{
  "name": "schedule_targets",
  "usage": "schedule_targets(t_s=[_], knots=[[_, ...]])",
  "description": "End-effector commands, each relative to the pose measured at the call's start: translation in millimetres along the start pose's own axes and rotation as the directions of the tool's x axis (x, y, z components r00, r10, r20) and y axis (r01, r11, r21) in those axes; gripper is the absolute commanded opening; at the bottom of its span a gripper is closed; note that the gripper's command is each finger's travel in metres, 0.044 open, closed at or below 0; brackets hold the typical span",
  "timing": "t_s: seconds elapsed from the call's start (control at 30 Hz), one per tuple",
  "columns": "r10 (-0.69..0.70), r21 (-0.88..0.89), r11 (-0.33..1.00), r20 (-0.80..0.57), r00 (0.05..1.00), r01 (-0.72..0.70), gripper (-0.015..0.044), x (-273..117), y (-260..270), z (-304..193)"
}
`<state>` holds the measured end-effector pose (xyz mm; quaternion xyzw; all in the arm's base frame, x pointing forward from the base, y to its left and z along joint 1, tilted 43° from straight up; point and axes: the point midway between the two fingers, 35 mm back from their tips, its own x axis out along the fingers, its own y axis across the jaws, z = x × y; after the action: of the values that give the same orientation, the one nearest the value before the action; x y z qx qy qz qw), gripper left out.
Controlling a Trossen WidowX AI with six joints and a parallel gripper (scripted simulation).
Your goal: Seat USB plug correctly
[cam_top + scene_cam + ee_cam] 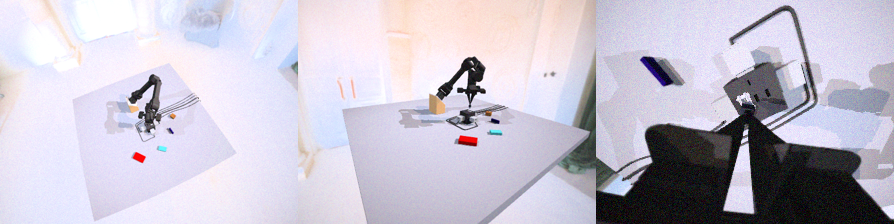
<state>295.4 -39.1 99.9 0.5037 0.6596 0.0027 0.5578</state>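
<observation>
The dark power cube (149, 127) (466, 113) (765, 76) stands on the table with white plugs in its sides; in the wrist view its top shows dark slots. A white marking (744, 98) appears over the top, just ahead of the fingertips. My gripper (470, 105) (747, 119) points down above the cube, with a gap between its tips and the cube in the exterior view. It is shut on the USB plug (747, 106), a small dark piece at the fingertips. Its lower end and way round are unclear. The socket cannot be made out.
Dark cables (143, 141) (465, 129) (806, 65) loop around the cube and run back. Nearby lie a red block (139, 157) (468, 141), cyan block (162, 148) (495, 132), navy block (171, 130) (495, 121) (656, 71) and orange block (173, 116) (488, 113).
</observation>
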Motion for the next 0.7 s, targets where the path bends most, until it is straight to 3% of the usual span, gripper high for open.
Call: schedule_targets(t_s=[0.0,0.67], knots=[[0.0,0.088,0.996,0.002,1.0,0.0,0.0,0.2,-0.1,0.3],[0.0,0.574,0.819,0.002,1.0,-0.001,0.0,0.2,-0.1,0.3]])
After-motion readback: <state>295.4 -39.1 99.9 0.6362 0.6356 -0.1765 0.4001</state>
